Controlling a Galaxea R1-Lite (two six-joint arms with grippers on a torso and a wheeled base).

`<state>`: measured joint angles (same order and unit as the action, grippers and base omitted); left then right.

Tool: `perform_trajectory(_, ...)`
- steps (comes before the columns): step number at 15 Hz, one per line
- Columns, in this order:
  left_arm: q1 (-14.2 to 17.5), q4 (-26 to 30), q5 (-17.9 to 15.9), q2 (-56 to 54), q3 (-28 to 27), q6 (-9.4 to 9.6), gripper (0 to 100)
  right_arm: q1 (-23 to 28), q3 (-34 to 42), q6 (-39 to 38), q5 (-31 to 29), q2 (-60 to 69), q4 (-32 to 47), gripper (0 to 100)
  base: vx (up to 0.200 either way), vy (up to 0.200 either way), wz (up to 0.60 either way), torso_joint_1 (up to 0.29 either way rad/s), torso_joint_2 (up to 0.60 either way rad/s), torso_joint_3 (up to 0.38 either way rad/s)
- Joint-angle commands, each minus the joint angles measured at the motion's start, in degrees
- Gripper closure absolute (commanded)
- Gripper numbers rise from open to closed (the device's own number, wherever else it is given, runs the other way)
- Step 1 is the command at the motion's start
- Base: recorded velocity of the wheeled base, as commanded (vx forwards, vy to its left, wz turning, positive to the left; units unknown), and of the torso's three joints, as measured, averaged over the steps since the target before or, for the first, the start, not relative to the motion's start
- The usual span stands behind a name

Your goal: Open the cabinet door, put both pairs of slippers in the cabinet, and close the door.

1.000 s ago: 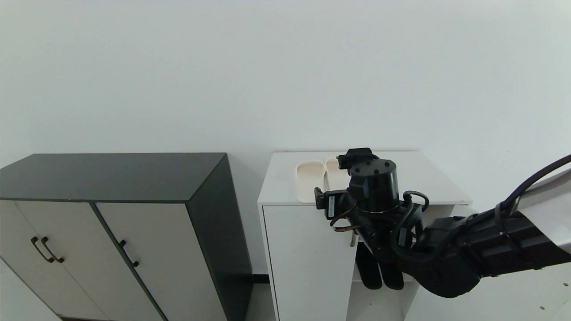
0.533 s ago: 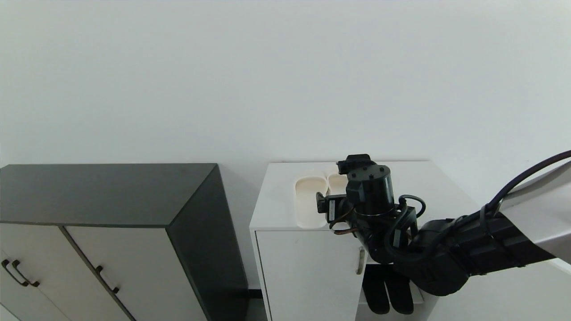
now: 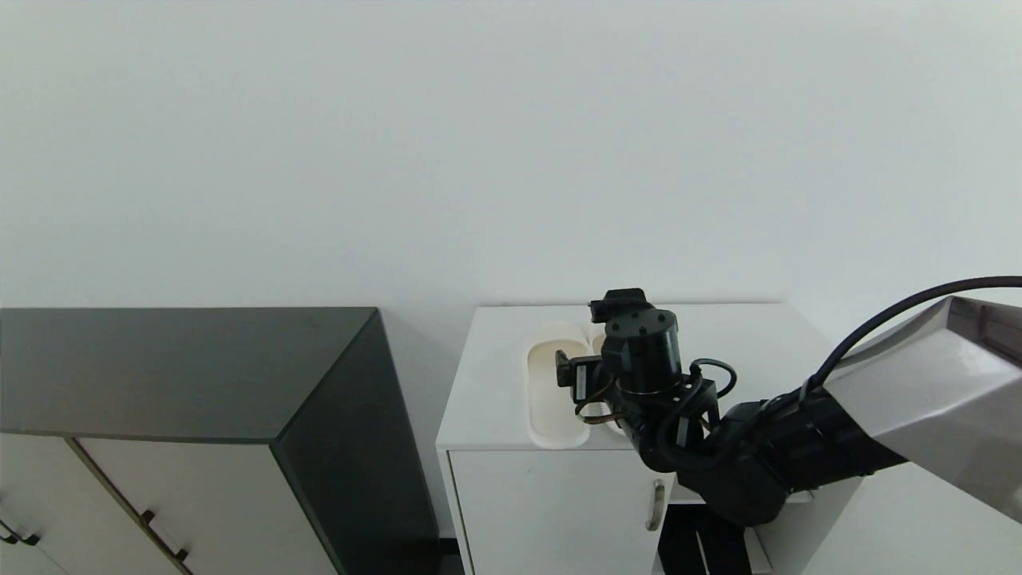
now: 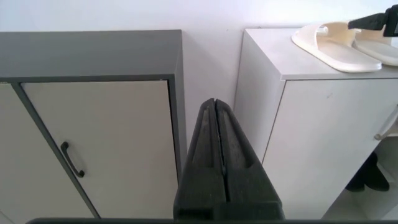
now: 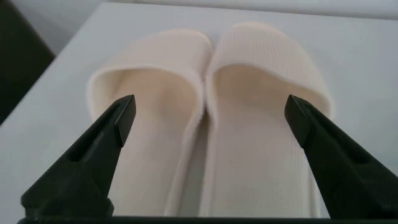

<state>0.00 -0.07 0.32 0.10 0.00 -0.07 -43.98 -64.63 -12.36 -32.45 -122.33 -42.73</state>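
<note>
Cabinet [image 3: 487, 383] with black slippers [image 3: 703, 547] inside, cream slippers [image 3: 551, 399] on top.

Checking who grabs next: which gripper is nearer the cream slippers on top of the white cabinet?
Right. The right gripper sits open over the cream slippers, spanning the pair; the left gripper, shut, is well short of the white cabinet.

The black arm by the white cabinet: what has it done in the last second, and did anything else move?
The right arm has pushed in from the front edge of the white cabinet over its top; its open fingers now flank the cream slippers, gripping nothing. The camera also shifted, so the furniture only seems to slide. The cream slippers and the black slippers below stayed put.
</note>
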Motion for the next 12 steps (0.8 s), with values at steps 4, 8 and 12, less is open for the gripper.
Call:
perform_trajectory(4, 0.00, -0.01, 0.03, -0.01, 0.00, -0.01, 100, 1.09, -5.15, 0.06, 0.81, -4.41, 2.21, 0, 0.000, 0.000, 0.00, 0.000, 0.00, 0.000)
perform_trajectory(8, 0.00, -0.01, 0.03, -0.01, 0.00, -0.28, 100, 1.36, -9.02, 0.23, 0.72, -8.18, 2.74, 0, 0.000, 0.000, 0.00, 0.000, 0.00, 0.000)
perform_trajectory(12, 0.00, -0.01, 0.03, 0.08, 0.00, -0.28, 100, 2.59, -13.50, 0.41, 0.72, -11.17, 4.06, 0, 0.000, 0.000, 0.00, 0.000, 0.00, 0.000)
